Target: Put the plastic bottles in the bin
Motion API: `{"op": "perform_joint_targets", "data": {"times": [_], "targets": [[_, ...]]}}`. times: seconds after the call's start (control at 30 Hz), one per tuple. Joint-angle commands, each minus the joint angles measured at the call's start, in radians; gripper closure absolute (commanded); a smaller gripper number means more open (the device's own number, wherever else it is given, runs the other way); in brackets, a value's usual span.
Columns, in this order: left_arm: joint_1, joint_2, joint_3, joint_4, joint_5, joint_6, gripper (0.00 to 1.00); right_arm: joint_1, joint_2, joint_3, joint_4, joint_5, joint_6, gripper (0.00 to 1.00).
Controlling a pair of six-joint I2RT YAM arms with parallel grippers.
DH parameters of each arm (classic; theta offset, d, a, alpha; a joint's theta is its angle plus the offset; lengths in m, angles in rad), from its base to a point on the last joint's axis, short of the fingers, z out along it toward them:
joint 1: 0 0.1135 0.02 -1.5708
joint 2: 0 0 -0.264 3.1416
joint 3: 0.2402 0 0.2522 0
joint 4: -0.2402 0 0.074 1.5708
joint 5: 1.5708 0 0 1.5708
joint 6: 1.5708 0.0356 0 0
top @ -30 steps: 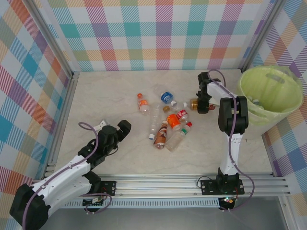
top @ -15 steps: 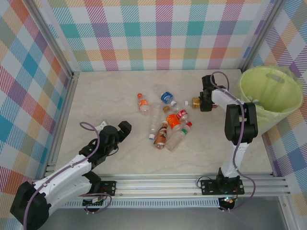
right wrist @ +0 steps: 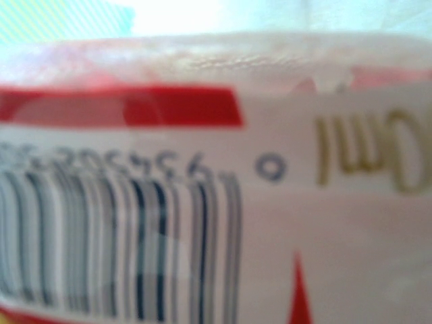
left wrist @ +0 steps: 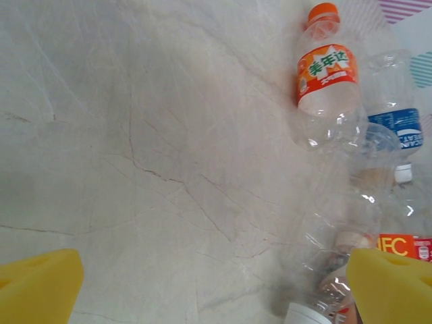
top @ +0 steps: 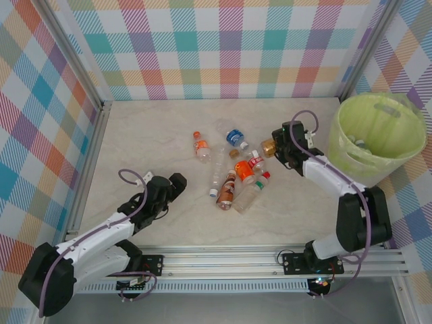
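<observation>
Top external view: the right claw (top: 275, 146) seems clamped on a bottle with a red-and-white label, just left of the green bin (top: 364, 165), which stands at the far right. Near left, the left claw (top: 177, 182) hangs wide apart and empty. Between them about eight bottles (top: 236, 179) lie on the worktop (top: 148, 135), so I judge most of the job is left.

Black-jointed white arms (top: 101, 239), purple cables (top: 121, 175), yellow gripper pads (left wrist: 37, 287)
</observation>
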Motion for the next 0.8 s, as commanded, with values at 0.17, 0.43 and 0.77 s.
{"op": "perform_joint_targets", "data": {"times": [0.17,0.43,0.77], "targets": [[0.012,0.085,0.077,0.068,0.027,0.052,0.00,0.048,-0.263,-0.094,0.161,-0.106,-0.431,0.56],[0.012,0.151,0.099,0.091,0.060,0.052,0.00,0.046,-0.311,0.136,-0.160,-0.175,-0.705,0.52],[0.012,0.219,0.146,0.158,0.157,0.118,0.00,-0.067,-0.384,0.327,-0.098,0.020,-0.993,0.54]]}}
